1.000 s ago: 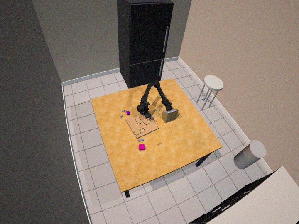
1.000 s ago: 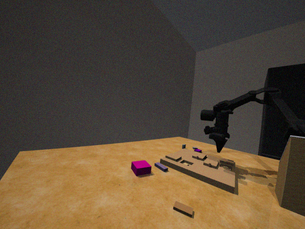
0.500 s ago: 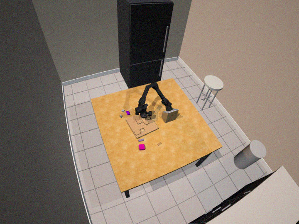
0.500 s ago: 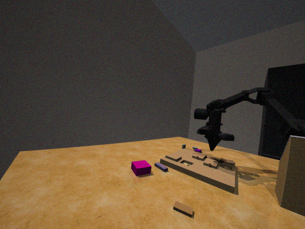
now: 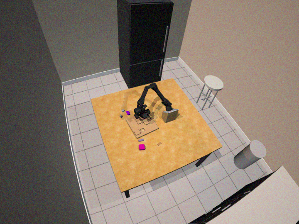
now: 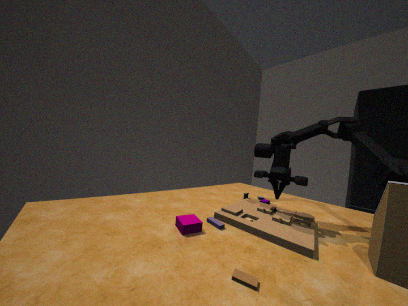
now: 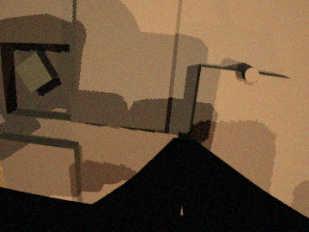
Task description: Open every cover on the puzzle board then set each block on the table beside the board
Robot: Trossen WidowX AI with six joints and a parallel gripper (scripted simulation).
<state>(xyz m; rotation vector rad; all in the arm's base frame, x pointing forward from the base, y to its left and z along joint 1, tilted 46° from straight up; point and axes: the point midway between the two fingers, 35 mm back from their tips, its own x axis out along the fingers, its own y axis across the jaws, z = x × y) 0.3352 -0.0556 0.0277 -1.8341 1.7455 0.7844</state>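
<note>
The tan puzzle board [image 5: 150, 129] [image 6: 280, 236] lies on the table. My gripper [image 5: 141, 120] [image 6: 277, 198] [image 7: 182, 149] is shut and empty, its tips above the back part of the board. A round pale knob [image 7: 251, 75] stands beside a cover edge. A pale greenish block [image 7: 34, 73] sits turned in an open square well, in shadow. Another open well [image 6: 249, 217] [image 5: 142, 130] near the board's front left shows a pale patch inside. A raised cover [image 6: 232, 209] lies left of it. Two knobbed covers [image 6: 267, 209] [image 6: 282, 217] sit farther right. The arm hides part of the board in the top view.
Off the board lie a magenta block [image 5: 141, 147] [image 6: 188, 224], a lavender bar [image 5: 140, 140] [image 6: 215, 223], a tan piece [image 5: 159, 144] [image 6: 245, 279], a purple piece [image 5: 128, 113] [image 6: 264, 201] and two small grey pieces [image 5: 123, 110] [image 5: 121, 116]. A large box [image 5: 170, 116] [image 6: 392, 233] stands right of the board.
</note>
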